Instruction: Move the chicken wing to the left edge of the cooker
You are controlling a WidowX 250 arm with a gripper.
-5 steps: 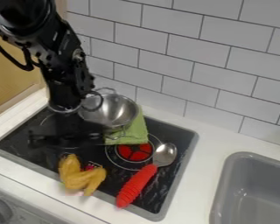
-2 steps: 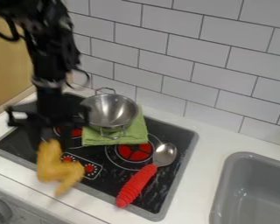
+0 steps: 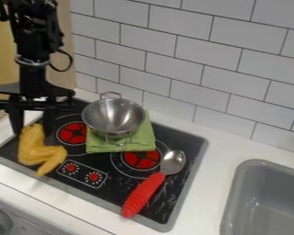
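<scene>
Chicken wing (image 3: 31, 150) farther left, upper end within the pincer (image 3: 33, 128)

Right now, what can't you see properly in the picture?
All in the camera view:
Underside of the chicken wing: hidden by the wing itself, so I can't tell if it touches the cooker.
Part of the green cloth: behind the bowl.
Top of the robot arm: past the top edge.
Sink's right side: past the right edge.
Marks around the red dots: too small.
</scene>
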